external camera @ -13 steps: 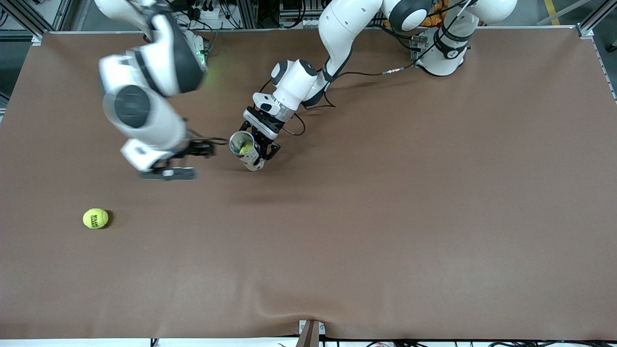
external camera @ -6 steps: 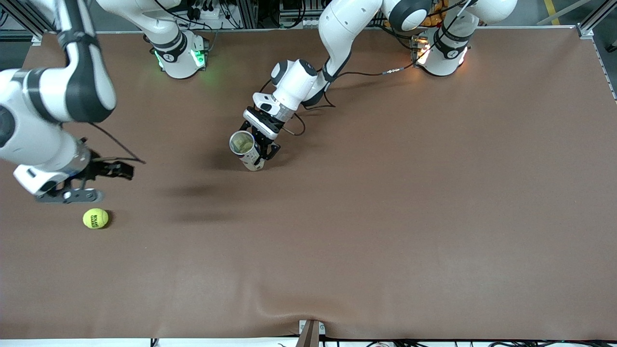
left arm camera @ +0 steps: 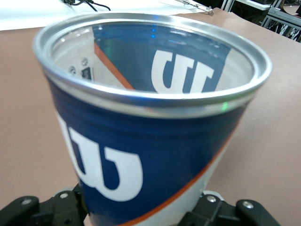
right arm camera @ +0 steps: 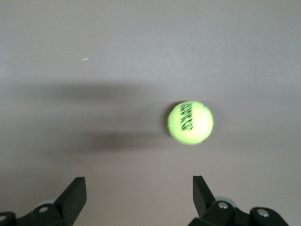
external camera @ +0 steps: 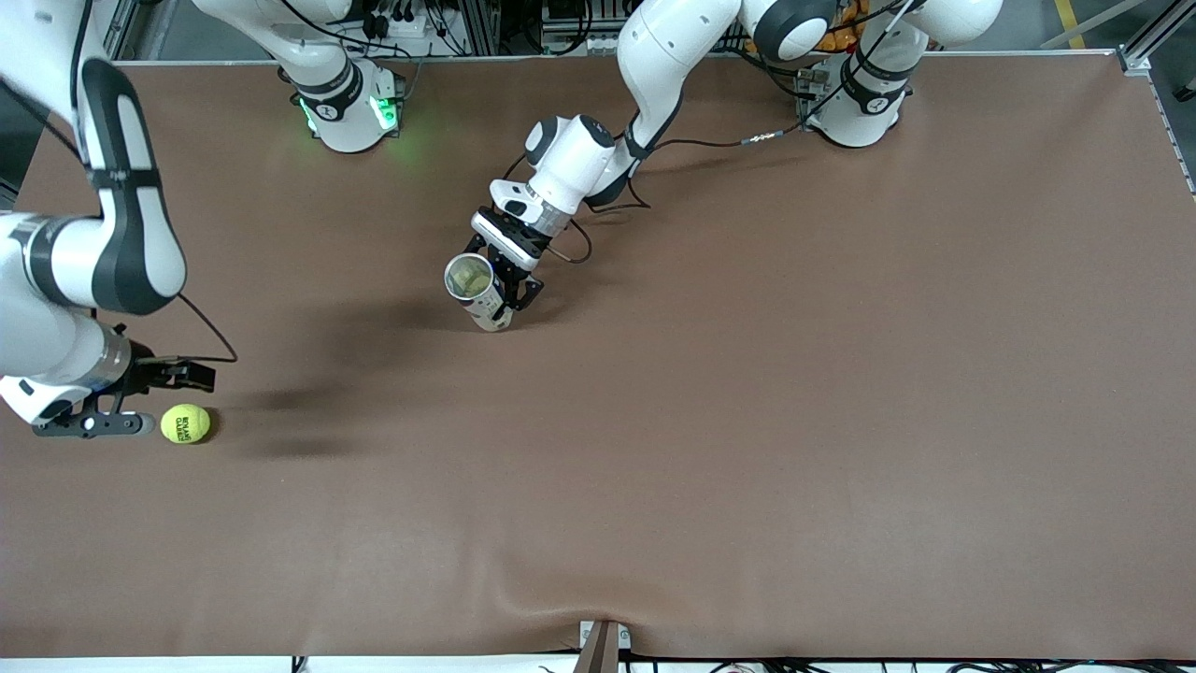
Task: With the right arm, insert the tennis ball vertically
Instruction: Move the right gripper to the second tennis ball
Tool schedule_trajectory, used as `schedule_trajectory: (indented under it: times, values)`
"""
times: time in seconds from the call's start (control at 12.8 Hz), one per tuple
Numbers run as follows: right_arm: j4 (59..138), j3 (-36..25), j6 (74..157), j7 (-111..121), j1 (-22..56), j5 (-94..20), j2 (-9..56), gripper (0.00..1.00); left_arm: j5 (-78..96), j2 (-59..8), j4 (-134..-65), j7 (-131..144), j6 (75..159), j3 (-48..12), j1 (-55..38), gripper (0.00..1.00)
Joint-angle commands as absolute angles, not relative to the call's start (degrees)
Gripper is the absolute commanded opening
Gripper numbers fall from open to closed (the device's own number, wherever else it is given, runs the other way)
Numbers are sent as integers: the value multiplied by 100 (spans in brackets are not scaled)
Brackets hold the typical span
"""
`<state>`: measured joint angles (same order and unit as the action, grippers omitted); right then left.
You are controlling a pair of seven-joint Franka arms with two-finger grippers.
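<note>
A yellow-green tennis ball [external camera: 185,423] lies on the brown table near the right arm's end; it also shows in the right wrist view [right arm camera: 190,122]. My right gripper [external camera: 154,394] is open and empty, well above the table near the ball, its fingertips [right arm camera: 77,183] apart from it. My left gripper [external camera: 509,280] is shut on a blue-and-white can [external camera: 470,280] with an orange stripe and a metal rim, held upright near the table's middle with its open mouth up. The can fills the left wrist view [left arm camera: 150,141].
The brown table mat [external camera: 747,421] spreads wide toward the left arm's end. Both arm bases [external camera: 346,103] stand along the table's edge farthest from the front camera. A small bracket [external camera: 603,645] sits at the edge nearest the camera.
My right arm has swung away from the can toward its own end of the table and come down toward the tennis ball. The left arm and can have not moved.
</note>
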<state>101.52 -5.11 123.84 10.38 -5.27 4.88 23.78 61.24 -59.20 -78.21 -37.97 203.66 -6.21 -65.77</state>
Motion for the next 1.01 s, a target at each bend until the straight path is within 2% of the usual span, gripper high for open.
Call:
schedule_trajectory:
  times: [0.0, 0.62, 0.93]
  values:
    - [10063, -396, 12883, 1370, -869, 598, 2802, 100, 6205, -6135, -7673, -3691, 20329, -589, -6653, 77]
    - [10063, -396, 13999, 1835, -1238, 598, 3506, 100, 6205, -6135, -7673, -3691, 20320, -589, -6653, 77]
    - [10063, -396, 14194, 1881, -1274, 598, 3638, 100, 6205, -6135, -7673, -3691, 20320, -589, -6653, 77]
